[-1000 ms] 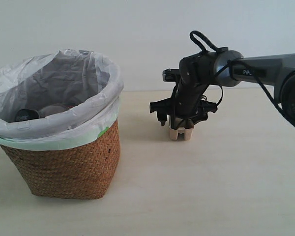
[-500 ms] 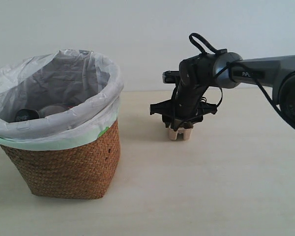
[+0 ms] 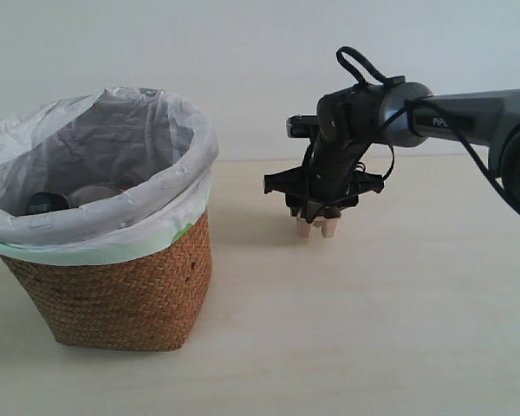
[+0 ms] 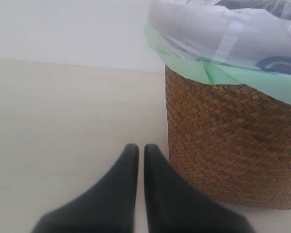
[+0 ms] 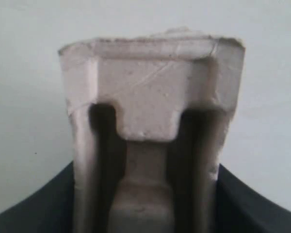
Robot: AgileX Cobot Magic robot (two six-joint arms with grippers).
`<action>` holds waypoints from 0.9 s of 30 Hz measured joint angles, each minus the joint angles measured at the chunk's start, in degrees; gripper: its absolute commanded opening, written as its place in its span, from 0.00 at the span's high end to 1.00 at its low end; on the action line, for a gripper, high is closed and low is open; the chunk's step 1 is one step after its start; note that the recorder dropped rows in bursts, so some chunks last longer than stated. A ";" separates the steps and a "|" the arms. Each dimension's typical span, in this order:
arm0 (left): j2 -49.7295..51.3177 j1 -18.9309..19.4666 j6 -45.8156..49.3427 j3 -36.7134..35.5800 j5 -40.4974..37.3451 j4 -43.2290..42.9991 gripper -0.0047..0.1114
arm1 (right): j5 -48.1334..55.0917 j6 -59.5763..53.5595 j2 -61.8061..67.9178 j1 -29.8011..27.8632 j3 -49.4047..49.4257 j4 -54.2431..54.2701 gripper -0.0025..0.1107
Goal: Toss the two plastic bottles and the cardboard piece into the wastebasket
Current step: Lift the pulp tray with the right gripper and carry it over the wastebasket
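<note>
The beige cardboard piece (image 3: 316, 227) hangs a little above the table, right of the wastebasket, held in my right gripper (image 3: 316, 212), which is shut on it. The right wrist view is filled by the cardboard piece (image 5: 150, 107) with its raised ridges, and the dark fingers (image 5: 252, 204) press on both its sides. The wicker wastebasket (image 3: 121, 286) with its white bag liner stands at the left. Inside it a black bottle cap (image 3: 45, 203) and part of a clear bottle (image 3: 100, 192) show. My left gripper (image 4: 137, 148) is shut and empty, well above the table beside the wastebasket (image 4: 228, 145).
The pale wooden table (image 3: 373, 329) stretches between the basket and the right arm (image 3: 468, 121). A plain white wall stands behind. The bag liner's green edge (image 4: 223, 77) folds over the basket rim.
My right gripper has closed on the cardboard piece and lifted it off the table; a second ago it stood on the surface. The basket and left gripper have not moved.
</note>
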State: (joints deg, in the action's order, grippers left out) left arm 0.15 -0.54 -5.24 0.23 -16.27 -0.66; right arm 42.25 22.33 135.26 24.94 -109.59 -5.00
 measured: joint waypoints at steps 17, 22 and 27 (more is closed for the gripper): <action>0.00 0.00 0.00 0.00 0.00 0.00 0.93 | 11.83 -1.20 -14.24 0.00 0.00 -5.47 0.52; 0.00 0.00 0.00 0.00 0.00 0.00 0.93 | 19.02 -2.03 -20.97 0.00 0.00 -5.47 0.52; 0.00 0.00 0.00 0.00 0.00 0.00 0.93 | 25.22 -3.95 -24.72 0.00 0.00 -4.46 0.72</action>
State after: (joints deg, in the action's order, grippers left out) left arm 0.15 -0.54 -5.24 0.23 -16.27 -0.66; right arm 67.47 18.38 110.54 24.94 -109.59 -9.46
